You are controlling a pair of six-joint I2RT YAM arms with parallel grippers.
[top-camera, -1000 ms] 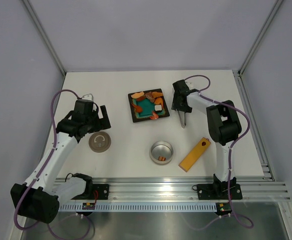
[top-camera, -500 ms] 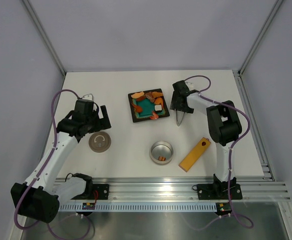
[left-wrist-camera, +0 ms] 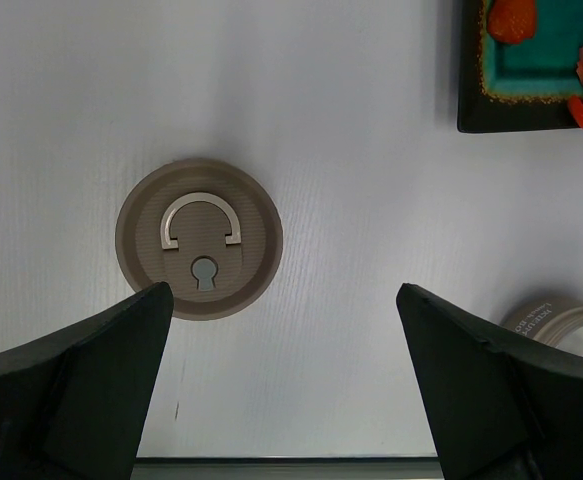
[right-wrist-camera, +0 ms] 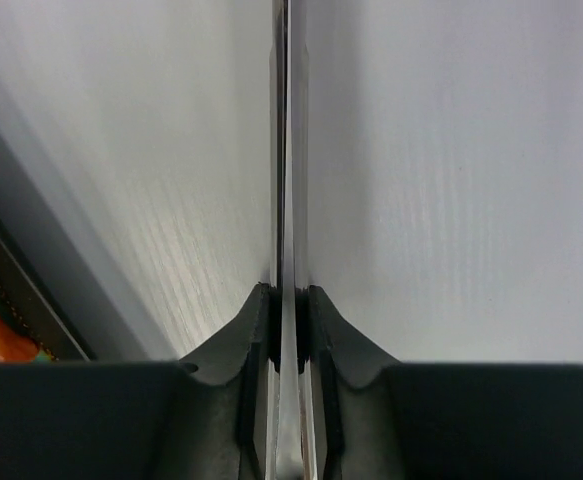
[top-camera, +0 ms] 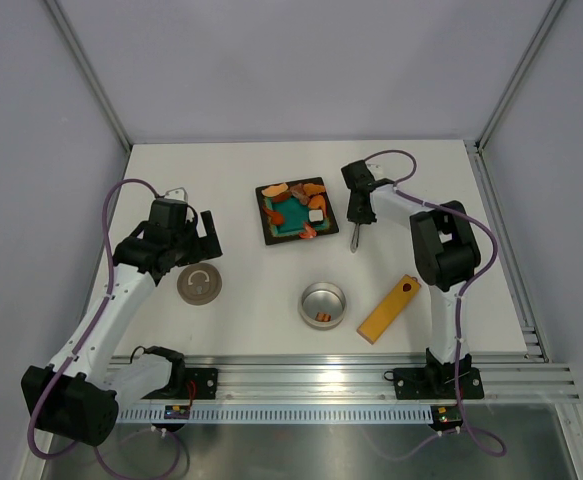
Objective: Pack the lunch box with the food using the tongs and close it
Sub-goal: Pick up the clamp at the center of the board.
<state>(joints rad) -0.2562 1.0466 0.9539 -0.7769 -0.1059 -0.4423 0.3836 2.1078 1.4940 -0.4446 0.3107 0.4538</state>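
Observation:
The round silver lunch box (top-camera: 323, 304) stands open near the front middle with small orange food pieces (top-camera: 322, 318) in it; its rim (left-wrist-camera: 561, 322) shows at the left wrist view's right edge. Its grey-brown lid (top-camera: 199, 285) (left-wrist-camera: 199, 238) lies flat to the left. More food (top-camera: 299, 205) sits on the square black plate (top-camera: 269, 236) at the back. My right gripper (top-camera: 358, 212) (right-wrist-camera: 289, 310) is shut on the slim silver tongs (top-camera: 355, 236) (right-wrist-camera: 284, 150), squeezed flat, just right of the plate. My left gripper (top-camera: 193, 240) (left-wrist-camera: 283, 375) hangs open just behind the lid.
A long yellow-orange flat bar (top-camera: 389, 308) lies right of the lunch box. The plate's corner with red pieces (left-wrist-camera: 511, 18) shows at the top right of the left wrist view. An aluminium rail (top-camera: 301, 378) runs along the near table edge.
My right gripper has closed on the tongs, pressing their arms together, and shifted slightly back and left. The left arm has not moved.

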